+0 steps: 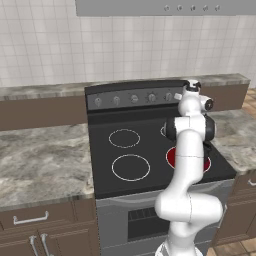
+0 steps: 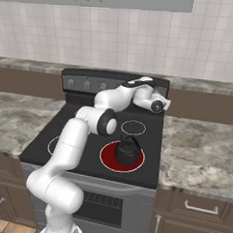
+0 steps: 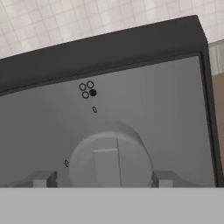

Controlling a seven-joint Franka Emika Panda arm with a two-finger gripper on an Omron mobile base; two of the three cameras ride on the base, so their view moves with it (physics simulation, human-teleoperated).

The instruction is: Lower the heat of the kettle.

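The kettle (image 2: 127, 151) sits on the glowing red burner (image 2: 106, 159) at the stove's front right corner. At the right end of the back panel (image 3: 144, 100), the tool (image 3: 101, 179) straddles the knob (image 3: 110, 157), a fingertip (image 3: 43, 178) on each side; whether they already pinch it I cannot tell. The step in hand looks like grasping this knob; next would come a firm squeeze and a turn toward lower heat.

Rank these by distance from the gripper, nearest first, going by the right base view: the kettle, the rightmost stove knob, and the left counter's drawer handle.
1. Rightmost stove knob: right at the gripper, between its fingertips on the stove's back panel.
2. Kettle: below and in front of the hand, on the glowing red burner.
3. Drawer handle: farthest, low at the far left, under the left counter.
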